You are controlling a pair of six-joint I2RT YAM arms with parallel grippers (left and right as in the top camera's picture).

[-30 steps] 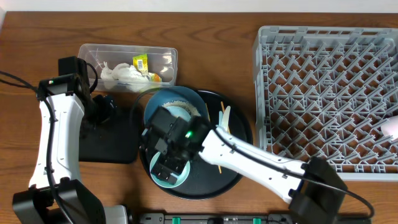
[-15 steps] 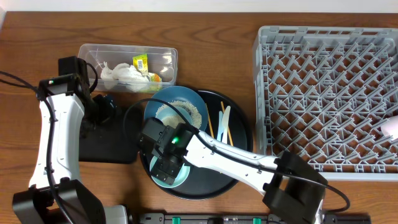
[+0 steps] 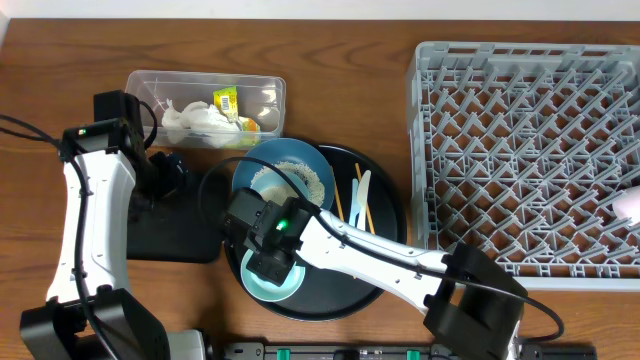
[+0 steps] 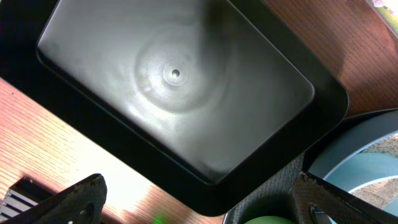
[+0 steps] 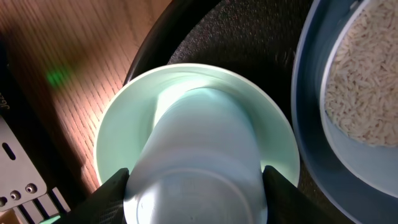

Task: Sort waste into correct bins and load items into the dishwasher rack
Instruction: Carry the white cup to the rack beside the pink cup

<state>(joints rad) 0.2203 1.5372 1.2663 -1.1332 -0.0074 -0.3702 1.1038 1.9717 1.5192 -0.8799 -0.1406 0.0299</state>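
Observation:
A white cup (image 5: 199,155) stands in the teal bowl (image 5: 118,130), and my right gripper (image 5: 196,186) is shut on it, one finger against each side. From overhead that gripper (image 3: 268,262) hides the cup above the teal bowl (image 3: 285,288). Behind it stands the blue bowl (image 3: 262,165) with loose rice (image 3: 295,180). Chopsticks (image 3: 355,205) and a white knife (image 3: 365,188) lie on the round black tray (image 3: 350,285). My left gripper (image 4: 199,208) hangs open and holds nothing above the black rectangular tray (image 4: 174,81).
The clear tub (image 3: 150,82) at the back left holds crumpled napkins (image 3: 195,120) and a yellow-green wrapper (image 3: 227,99). The grey dishwasher rack (image 3: 530,150) fills the right side, with a white cup (image 3: 628,205) at its right edge. The black rectangular tray (image 3: 180,235) lies left of the round tray.
My right gripper has moved down a little over the teal bowl and closed its fingers onto the white cup. The left arm has not moved.

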